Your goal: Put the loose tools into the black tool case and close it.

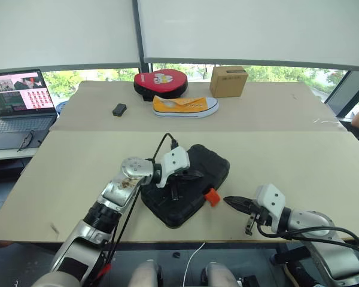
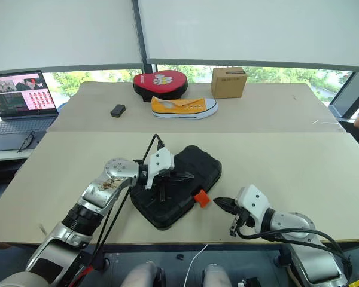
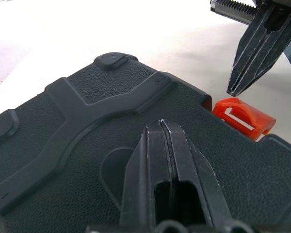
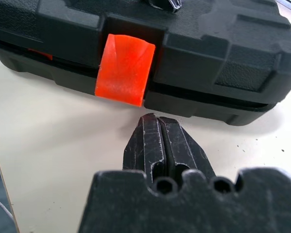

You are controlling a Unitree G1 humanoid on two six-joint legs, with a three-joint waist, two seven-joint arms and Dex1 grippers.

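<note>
both sets of fingers pressed together, left gripper (image 1: 182,177) over the black tool case (image 1: 212,164), right gripper (image 1: 238,205) near the orange latch (image 1: 211,195) at lower centre; a glancing push could leave it unlatched.

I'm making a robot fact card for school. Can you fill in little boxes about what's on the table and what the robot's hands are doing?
Case: black tool case, lid down, on the near table
Latch: orange latch sticking out, not snapped flat
Left gripper: shut, over the lid
Right gripper: shut, beside the latch, holding nothing
Far table: yellow shoe, red-and-black pad, cardboard box, small black box
Side desk: laptop
</note>
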